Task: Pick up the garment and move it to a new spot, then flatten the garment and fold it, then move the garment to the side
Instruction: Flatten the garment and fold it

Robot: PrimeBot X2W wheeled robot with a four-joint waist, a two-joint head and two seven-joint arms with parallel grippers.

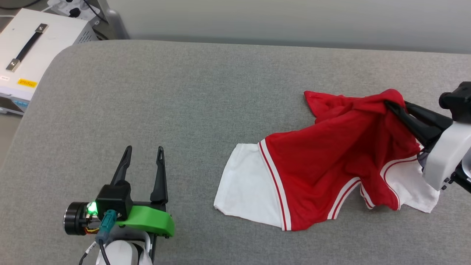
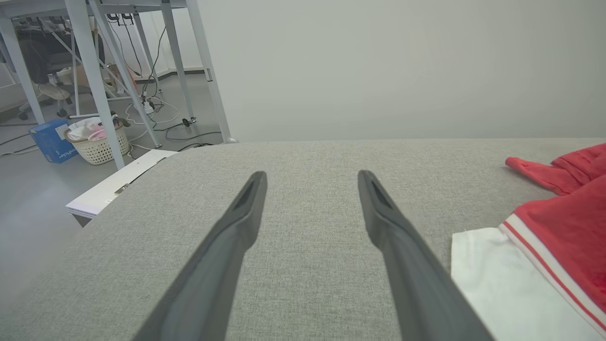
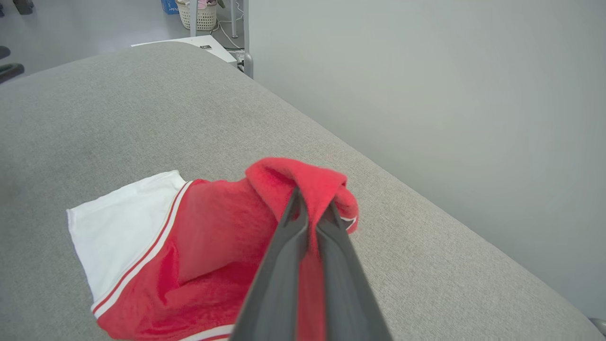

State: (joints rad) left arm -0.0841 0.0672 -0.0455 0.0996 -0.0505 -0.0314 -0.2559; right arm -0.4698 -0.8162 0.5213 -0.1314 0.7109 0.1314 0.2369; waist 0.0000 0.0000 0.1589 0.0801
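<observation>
Garment [image 1: 323, 162] lies crumpled on our grey surface [image 1: 184, 92], with our right hand [image 1: 390, 105] clamped tight on a red fold. Our left hand [image 1: 144, 150] sits wide open, holding nothing.

A grey woven-fabric work surface [image 1: 176, 95] with a rounded far-left corner spans the foreground. A plain pale grey wall [image 1: 294, 18] rises right behind its far edge. Just off that corner, lower than the surface, sits a white case [image 1: 55, 40] with a black strap handle [image 1: 27, 46] and a small yellow label [image 1: 27, 83]. The floor [image 2: 33, 208] beyond is smooth grey. Pale metal table legs [image 2: 92, 80] stand on it, with a white woven basket [image 2: 99, 147] and a blue box [image 2: 49, 142] beside them and loose cables [image 2: 156, 111] trailing past. The light is soft and even.
</observation>
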